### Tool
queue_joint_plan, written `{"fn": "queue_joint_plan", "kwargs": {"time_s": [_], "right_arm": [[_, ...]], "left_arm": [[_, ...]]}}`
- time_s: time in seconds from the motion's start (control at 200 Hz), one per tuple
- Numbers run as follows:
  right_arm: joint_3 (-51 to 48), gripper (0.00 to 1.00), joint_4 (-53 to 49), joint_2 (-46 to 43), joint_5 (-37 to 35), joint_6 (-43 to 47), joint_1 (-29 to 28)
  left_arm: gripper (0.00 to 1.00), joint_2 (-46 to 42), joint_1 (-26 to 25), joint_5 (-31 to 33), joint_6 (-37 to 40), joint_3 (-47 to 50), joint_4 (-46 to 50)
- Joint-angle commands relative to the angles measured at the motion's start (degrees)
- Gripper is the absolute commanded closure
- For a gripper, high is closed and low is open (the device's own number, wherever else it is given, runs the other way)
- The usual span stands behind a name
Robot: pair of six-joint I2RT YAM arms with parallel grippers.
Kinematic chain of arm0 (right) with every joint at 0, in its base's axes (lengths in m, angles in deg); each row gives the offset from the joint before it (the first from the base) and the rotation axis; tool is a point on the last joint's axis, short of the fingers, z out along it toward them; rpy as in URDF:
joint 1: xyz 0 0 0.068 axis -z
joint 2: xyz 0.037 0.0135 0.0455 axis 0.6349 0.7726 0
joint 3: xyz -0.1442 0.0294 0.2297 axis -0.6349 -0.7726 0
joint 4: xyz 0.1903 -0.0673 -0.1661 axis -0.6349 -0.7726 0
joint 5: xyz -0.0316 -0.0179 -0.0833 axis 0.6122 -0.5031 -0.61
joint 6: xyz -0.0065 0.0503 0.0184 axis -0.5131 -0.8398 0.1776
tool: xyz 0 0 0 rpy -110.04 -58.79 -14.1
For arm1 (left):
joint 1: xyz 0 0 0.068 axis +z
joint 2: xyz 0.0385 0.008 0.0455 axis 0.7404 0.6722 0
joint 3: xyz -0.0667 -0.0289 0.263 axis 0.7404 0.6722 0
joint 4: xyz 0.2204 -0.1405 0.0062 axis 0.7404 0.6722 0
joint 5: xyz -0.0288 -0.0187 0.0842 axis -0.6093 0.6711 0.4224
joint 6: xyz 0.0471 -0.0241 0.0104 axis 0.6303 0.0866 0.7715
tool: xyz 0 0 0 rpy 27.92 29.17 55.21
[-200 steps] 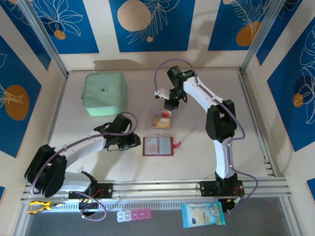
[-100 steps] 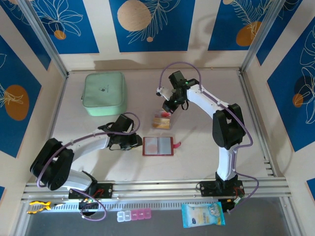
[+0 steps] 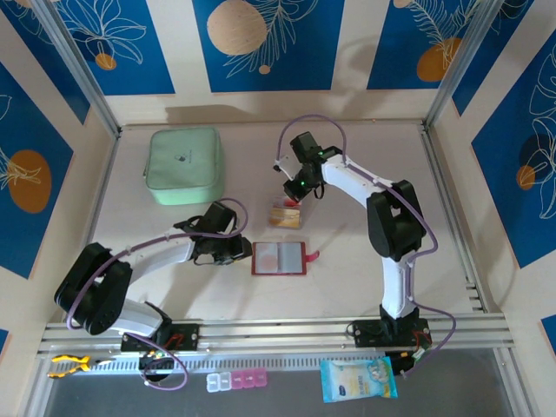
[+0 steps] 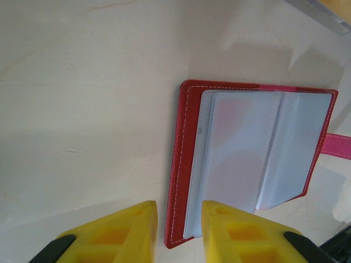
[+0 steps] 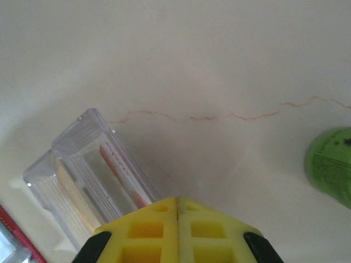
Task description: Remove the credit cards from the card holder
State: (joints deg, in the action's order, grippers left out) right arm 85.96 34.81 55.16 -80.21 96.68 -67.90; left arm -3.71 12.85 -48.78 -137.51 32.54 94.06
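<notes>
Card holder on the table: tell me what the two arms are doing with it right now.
The card holder lies open on the table, and its clear pockets look empty. The left gripper is open at the holder's left edge. Farther back, the right gripper is shut and hovers just above a small clear box, where the credit cards sit.

At the left wrist, the card holder (image 4: 247, 159) loses part of its lower edge behind the yellow left fingers (image 4: 241, 230). Its pink strap tab (image 4: 339, 146) is cut by the right edge, and what lies in its cloudy pockets I cannot tell. At the right wrist, the clear case (image 5: 93, 175) runs under the right fingers (image 5: 142, 230). A blurred green thing (image 5: 332, 164) is cut at the right edge.
</notes>
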Motion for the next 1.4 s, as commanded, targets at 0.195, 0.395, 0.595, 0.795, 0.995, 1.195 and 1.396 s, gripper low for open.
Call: {"fn": "queue_joint_plan", "kwargs": {"time_s": [0.195,0.395,0.595,0.795,0.995,1.195,1.396], "right_arm": [[-1.6,0.91,2.5,-1.4,-3.3,1.0,-1.6],[-2.0,0.89,2.9,-5.0,-2.7,-1.0,-1.6],[-6.3,0.88,4.3,-10.7,3.1,-11.1,-1.7],[-15.9,0.89,8.5,-17.1,12.1,-28.5,-2.2],[-25.6,0.89,11.9,-22.8,16.3,-42.2,-5.0],[-29.8,0.91,12.3,-24.5,17.4,-52.0,-9.1],[-34.1,0.77,17.3,-23.7,21.0,-59.1,-12.1]], "left_arm": [[0.73,-0.1,0.6,-1.3,-0.2,0.9,-0.9],[0.73,0.6,0.5,-2.2,-0.4,1.2,-2.2],[0.73,1.8,0.2,-3.2,-1.0,1.6,-4.5],[0.74,2.7,-0.6,-4.0,-1.4,1.9,-6.1],[0.77,2.7,-1.4,-4.1,-1.9,2.5,-6.8],[0.81,2.1,-1.4,-3.3,-1.9,2.5,-6.5],[0.90,2.7,-1.5,-4.5,-2.0,2.5,-7.9]]}}
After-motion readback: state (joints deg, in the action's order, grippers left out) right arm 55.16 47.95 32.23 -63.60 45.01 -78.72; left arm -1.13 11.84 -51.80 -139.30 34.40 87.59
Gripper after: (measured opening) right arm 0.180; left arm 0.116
